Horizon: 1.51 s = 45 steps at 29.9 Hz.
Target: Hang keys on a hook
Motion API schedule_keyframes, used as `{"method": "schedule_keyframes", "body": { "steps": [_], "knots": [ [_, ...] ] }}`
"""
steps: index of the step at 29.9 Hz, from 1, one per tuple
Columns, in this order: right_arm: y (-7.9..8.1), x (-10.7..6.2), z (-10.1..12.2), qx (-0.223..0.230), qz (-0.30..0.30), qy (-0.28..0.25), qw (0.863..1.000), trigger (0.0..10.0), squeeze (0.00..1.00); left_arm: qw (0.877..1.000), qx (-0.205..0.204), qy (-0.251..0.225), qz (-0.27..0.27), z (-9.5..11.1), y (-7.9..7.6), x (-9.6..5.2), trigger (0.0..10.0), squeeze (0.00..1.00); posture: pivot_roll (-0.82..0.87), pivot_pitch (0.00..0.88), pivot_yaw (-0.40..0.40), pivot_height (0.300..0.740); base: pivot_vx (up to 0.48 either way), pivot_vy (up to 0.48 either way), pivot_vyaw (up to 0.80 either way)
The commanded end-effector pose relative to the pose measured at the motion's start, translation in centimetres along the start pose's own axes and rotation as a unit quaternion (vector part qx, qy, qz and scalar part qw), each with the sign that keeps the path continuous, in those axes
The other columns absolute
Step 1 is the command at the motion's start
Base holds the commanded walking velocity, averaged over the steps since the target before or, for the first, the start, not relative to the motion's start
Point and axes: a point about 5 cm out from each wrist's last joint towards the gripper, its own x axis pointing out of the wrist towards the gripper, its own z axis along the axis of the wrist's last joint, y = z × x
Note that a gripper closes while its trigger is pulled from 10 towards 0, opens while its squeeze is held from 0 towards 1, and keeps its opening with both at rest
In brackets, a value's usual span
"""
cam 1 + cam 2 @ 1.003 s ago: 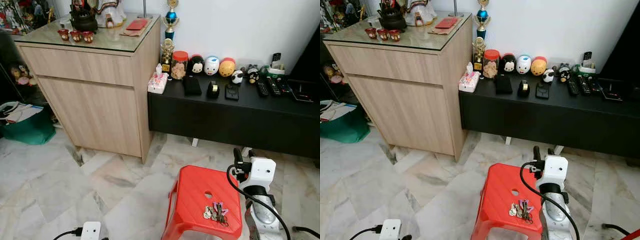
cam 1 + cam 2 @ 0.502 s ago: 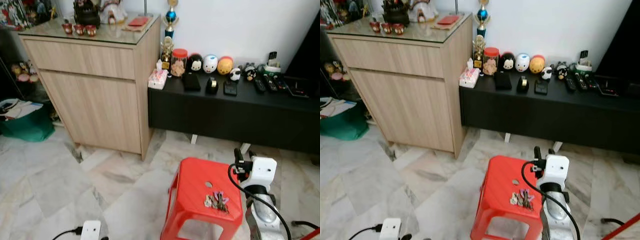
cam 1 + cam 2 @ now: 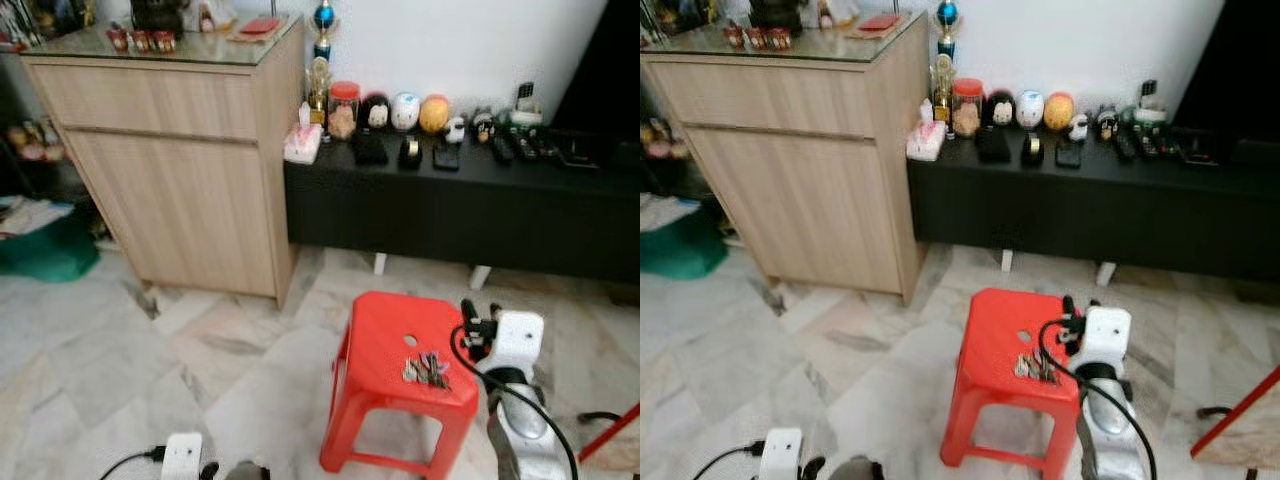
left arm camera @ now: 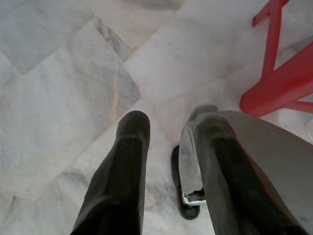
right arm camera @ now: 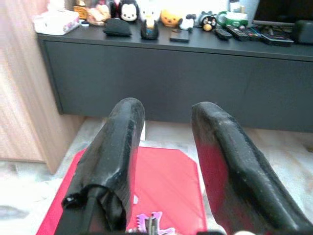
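Keys (image 3: 425, 369) lie flat on the red stool (image 3: 385, 335), near its right edge. Our right gripper (image 5: 164, 147) hangs just beside them, fingers spread and empty. Our left gripper (image 4: 168, 161), also spread, hangs over the floor, farther off.

Red plastic stool (image 3: 395, 345) on marble floor (image 3: 120, 370); behind, wooden cabinet (image 3: 170, 170) beside low black TV console (image 3: 450, 215) lined with round character figurines (image 3: 404, 111), remotes (image 3: 500, 149) and tissue box (image 3: 302, 142).
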Motion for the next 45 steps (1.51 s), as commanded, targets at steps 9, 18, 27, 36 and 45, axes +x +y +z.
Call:
{"method": "schedule_keyframes", "body": {
  "steps": [9,18,27,36,45],
  "knots": [
    [0.1,0.1,0.0,0.004,0.005,0.003,1.0,10.0,0.0,1.0,0.001,0.029,-0.001,-1.4,-0.3,-0.4,10.0,0.0,-0.02,0.0,-0.065,0.631,0.0,0.0,0.0],
    [0.1,0.1,0.1,0.007,0.009,-0.002,1.0,10.0,0.0,0.994,0.007,-0.104,0.017,4.5,0.0,1.0,10.0,0.0,-0.02,0.0,-0.067,0.631,0.0,0.0,0.0],
    [0.0,0.2,0.3,0.009,0.01,-0.003,1.0,10.0,0.0,0.975,0.019,-0.221,0.004,8.1,-0.3,0.6,10.0,0.0,-0.03,0.0,-0.064,0.631,0.0,0.0,0.0],
    [0.0,0.5,0.1,0.006,0.01,0.009,1.0,10.0,0.0,0.977,0.02,-0.211,0.0,6.7,-1.2,0.3,10.0,0.0,-0.03,0.0,-0.064,0.606,0.0,0.0,0.0],
    [0.6,0.5,0.5,0.009,0.026,-0.009,1.0,10.0,0.0,0.979,0.026,-0.2,-0.014,6.5,-2.1,0.4,10.0,0.0,-0.03,0.0,-0.06,0.602,0.0,0.0,0.0]
  ]
}}
